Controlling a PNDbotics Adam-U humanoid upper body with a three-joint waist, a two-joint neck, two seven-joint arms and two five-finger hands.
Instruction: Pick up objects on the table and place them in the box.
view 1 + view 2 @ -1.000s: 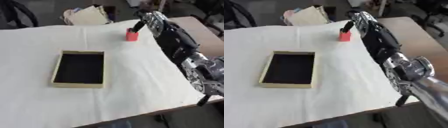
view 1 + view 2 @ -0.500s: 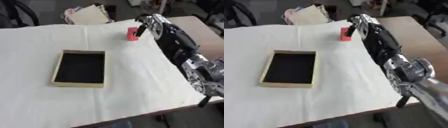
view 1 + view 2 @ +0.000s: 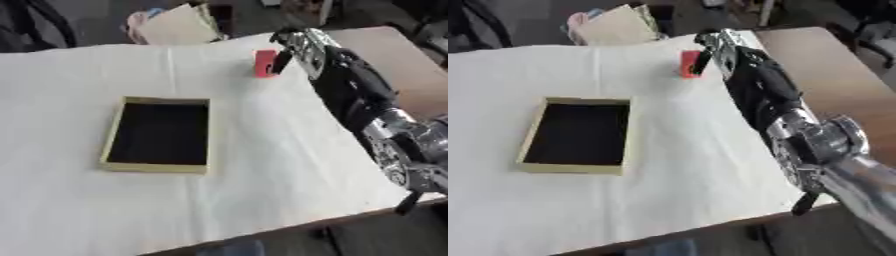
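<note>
Here, right hand (image 3: 302, 47) reaching far across the white-covered table (image 3: 262, 165), fingers curled round a small red object (image 3: 263, 63) near the far edge, open box (image 3: 160, 134) well apart at centre-left, broad bare cloth between them.

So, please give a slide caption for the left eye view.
Right hand at small red block; black-lined wooden box waits nearby.

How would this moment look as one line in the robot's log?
phase: grasping | right hand: at red block, far right | box: empty | left hand: unseen
</note>
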